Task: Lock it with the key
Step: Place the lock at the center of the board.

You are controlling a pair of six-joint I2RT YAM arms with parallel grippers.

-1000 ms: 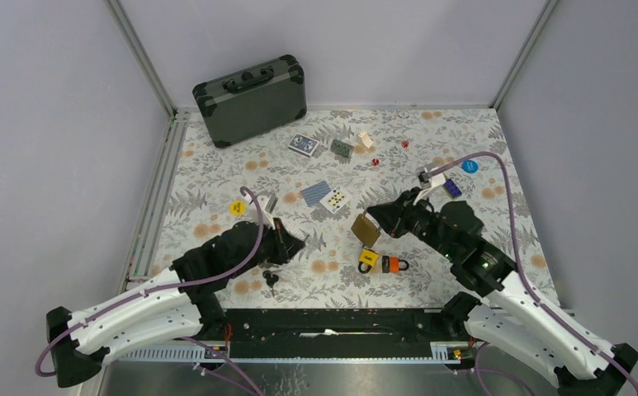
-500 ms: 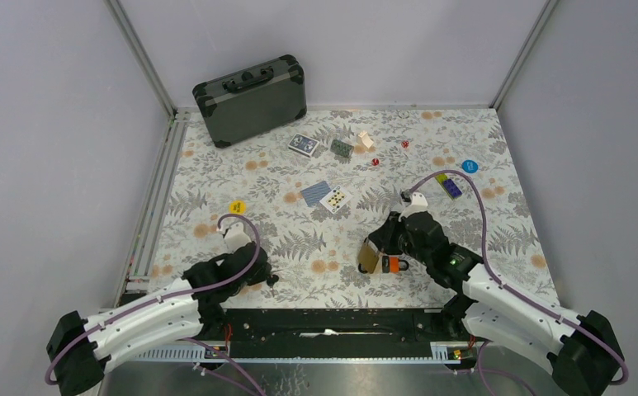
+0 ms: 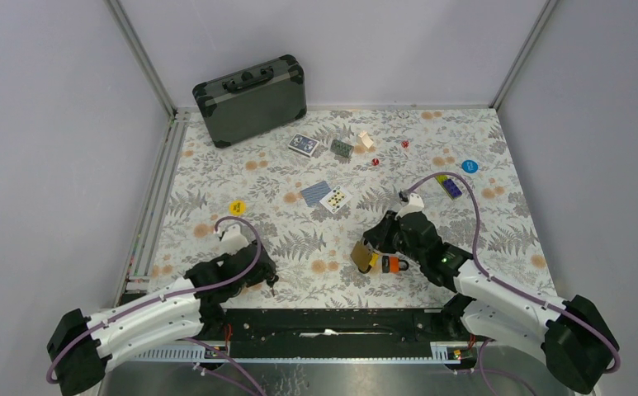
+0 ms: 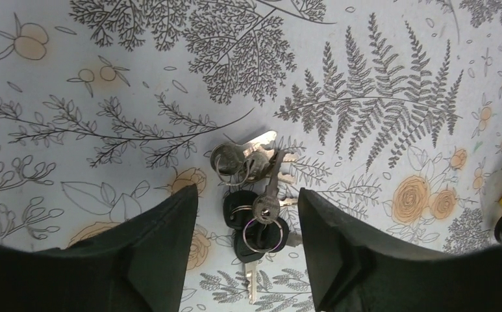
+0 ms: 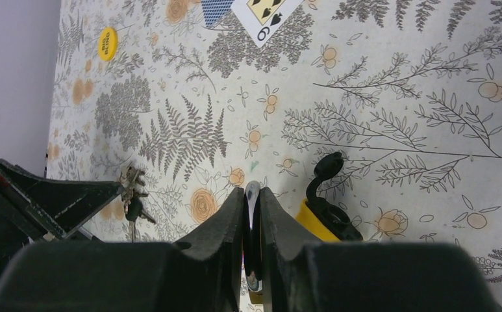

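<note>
Left tool [image 4: 247,203] opened over keys [image 4: 243,158], card [image 5: 267,13] reads 6

Padlocks, three: brass padlock [image 3: 361,256], yellow padlock [image 5: 310,220], orange padlock [image 3: 394,265]. Key bunch [image 4: 254,201], one; single keys in it too tangled to count. Playing cards [image 3: 334,199], three. Red dice [image 3: 375,162], two. Round tokens, two: yellow token [image 3: 237,207], blue token [image 3: 469,166]. Small blocks, three: green block [image 3: 342,148], beige block [image 3: 366,140], purple brick [image 3: 450,187]. Hard case [image 3: 249,99], one.

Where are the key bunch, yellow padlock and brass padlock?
key bunch [image 4: 265,208], left wrist view, round silver key head.
yellow padlock [image 5: 312,223], right wrist view, yellow body.
brass padlock [image 3: 361,256], top view, brass body.
</note>
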